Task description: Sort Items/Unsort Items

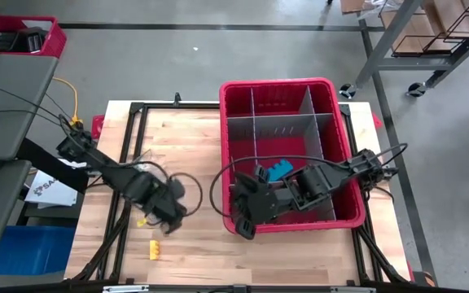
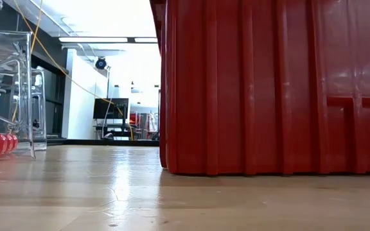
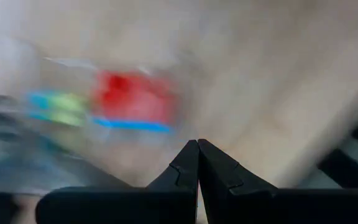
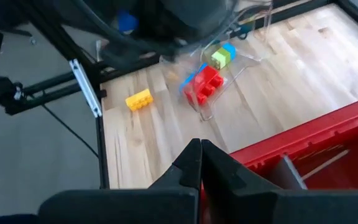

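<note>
A large red plastic bin (image 1: 344,106) with grey dividers sits on the right part of a wooden table (image 1: 181,138); its right wall runs close to the table's right edge. All places below are given from this bin.

The right gripper (image 1: 245,218) hangs over the bin's near-left corner, right at the rim, fingers pressed together and holding nothing. A blue blocky piece (image 1: 279,170) lies inside the bin, in a near compartment just beyond that gripper.

The left gripper (image 1: 169,218) is to the left of the bin, over bare wood, separated from the right gripper by a narrow gap. Its fingers (image 3: 197,171) are also closed tight, with nothing between them.

In the right wrist view, a red blocky piece (image 4: 205,83) and a green blocky piece (image 4: 220,58) lie left of the bin inside a clear plastic container (image 4: 238,62), under the left arm. A yellow blocky piece (image 1: 155,248) lies alone on the wood, farther left of the bin and nearer the table's front edge.

The wood beyond the left arm, along the bin's left wall, is open. The low view shows the bin's ribbed wall (image 2: 268,83) filling the right side, with flat wood stretching away to its left.
</note>
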Available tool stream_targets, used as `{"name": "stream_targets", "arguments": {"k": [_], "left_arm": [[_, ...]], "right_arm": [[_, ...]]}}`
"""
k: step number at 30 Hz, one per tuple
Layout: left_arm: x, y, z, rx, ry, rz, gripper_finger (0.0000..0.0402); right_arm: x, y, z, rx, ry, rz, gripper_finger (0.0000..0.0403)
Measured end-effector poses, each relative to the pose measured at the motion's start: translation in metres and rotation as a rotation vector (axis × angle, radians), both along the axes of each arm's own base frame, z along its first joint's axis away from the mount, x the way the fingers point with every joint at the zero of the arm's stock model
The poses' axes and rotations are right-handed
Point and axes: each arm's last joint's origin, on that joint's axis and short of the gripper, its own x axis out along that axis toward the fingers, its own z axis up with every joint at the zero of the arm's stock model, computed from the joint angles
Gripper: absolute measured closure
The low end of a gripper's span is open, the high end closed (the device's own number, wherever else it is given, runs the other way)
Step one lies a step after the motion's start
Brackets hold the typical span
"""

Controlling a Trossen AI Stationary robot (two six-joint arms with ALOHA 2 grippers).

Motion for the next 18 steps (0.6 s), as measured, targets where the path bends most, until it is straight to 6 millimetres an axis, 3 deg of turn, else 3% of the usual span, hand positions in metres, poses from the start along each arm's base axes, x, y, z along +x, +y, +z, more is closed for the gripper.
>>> {"name": "stream_targets", "arguments": {"k": [3,8,12,18], "left_arm": [[-0.012,-0.017,0.008,-0.189,0.056,-0.065,0.0401],[-0.043,-0.044,0.005,-0.290,0.290,-0.016,0.0401],[-0.065,-0.060,-0.011,-0.160,0.310,0.122,0.0401],[-0.088,-0.060,-0.055,0.126,0.248,0.446,0.0401]], "right_arm": [[0.005,0.000,-0.007,-0.011,0.024,0.001,0.0403],[0.011,-0.007,-0.011,-0.022,0.032,-0.019,0.0403],[0.014,-0.011,-0.012,-0.024,0.037,-0.023,0.0403],[0.016,-0.012,-0.011,-0.029,0.022,-0.012,0.0403]]}}
